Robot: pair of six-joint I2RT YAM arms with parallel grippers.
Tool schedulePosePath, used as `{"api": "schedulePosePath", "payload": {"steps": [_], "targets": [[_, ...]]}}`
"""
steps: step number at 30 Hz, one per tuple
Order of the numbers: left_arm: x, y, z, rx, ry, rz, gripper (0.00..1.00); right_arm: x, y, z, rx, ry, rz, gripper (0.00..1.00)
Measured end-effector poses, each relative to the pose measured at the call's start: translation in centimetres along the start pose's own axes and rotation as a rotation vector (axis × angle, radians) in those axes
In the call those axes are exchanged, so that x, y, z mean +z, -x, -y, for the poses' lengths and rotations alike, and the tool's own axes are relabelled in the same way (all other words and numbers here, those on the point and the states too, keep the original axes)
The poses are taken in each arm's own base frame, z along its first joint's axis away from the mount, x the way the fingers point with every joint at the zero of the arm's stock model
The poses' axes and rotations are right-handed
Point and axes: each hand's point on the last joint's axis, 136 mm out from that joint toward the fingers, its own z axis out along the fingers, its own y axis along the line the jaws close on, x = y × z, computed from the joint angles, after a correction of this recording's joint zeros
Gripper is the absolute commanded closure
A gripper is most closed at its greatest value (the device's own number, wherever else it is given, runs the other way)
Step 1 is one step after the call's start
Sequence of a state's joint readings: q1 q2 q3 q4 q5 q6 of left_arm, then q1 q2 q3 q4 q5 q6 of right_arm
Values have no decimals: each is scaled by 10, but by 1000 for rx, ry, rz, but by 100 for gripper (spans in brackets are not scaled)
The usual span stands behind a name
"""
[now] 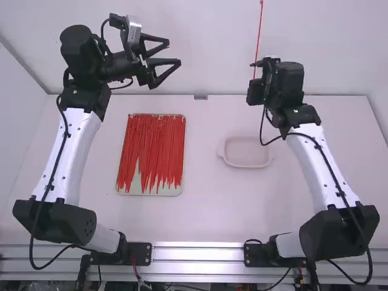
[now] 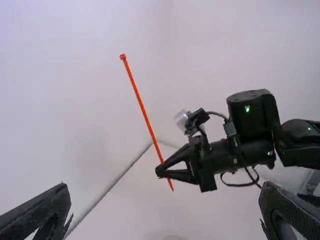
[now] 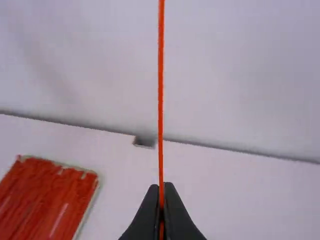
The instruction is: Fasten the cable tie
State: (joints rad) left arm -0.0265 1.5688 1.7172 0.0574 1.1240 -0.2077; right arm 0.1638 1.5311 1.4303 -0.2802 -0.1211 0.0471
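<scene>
Cable tie (image 3: 160, 90) — between right jaws

tray (image 1: 148, 193) left of dish (image 1: 245, 164) on table (image 1: 206, 206) | cable tie (image 1: 258, 33) upright in right gripper (image 1: 256, 65)

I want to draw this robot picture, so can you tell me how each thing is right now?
left gripper: open, holding nothing, raised above the table.
right gripper: shut on the cable tie.
cable tie: straight, not looped yet, pointing up out of the right gripper.
tray: flat on the table, full of red ties.
dish: on the table, empty.
</scene>
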Motion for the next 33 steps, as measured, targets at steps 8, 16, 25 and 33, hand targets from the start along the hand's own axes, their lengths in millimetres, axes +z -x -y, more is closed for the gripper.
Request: {"api": "schedulePosePath", "payload": {"steps": [8, 16, 25, 33], "targets": [[0, 0, -3, -50, 14, 4, 1, 2, -28, 8, 44, -277, -84, 100], [0, 1, -6, -126, 36, 10, 1, -17, -40, -31, -45, -479, -70, 100], [12, 0, 5, -165, 7, 6, 1, -46, -41, -73, -112, -606, 22, 100], [24, 1, 8, -207, 26, 21, 1, -70, -38, -99, -152, -674, 109, 100]]}}
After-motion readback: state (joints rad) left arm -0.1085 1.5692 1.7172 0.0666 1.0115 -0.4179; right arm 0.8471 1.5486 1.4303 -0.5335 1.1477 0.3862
